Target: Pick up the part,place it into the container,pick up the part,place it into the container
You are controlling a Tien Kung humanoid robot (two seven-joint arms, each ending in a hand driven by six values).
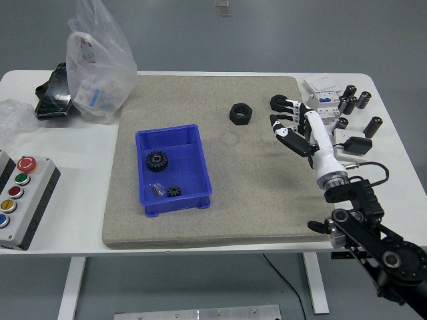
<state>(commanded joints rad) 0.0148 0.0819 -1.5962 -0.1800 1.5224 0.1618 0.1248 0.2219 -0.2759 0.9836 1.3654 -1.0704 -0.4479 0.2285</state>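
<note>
A blue container sits on the grey mat. It holds a large black gear, a small black gear and a small metal part. A black hex nut lies on the mat at the back. My right hand, white with black fingertips, is over the mat's back right corner with fingers spread and empty. It partly hides the second nut that lies there. The left arm is out of view.
A clear plastic bag and a black object lie at the back left. A button box sits at the left edge. Black cylinders, a white breaker and a black adapter are at the back right.
</note>
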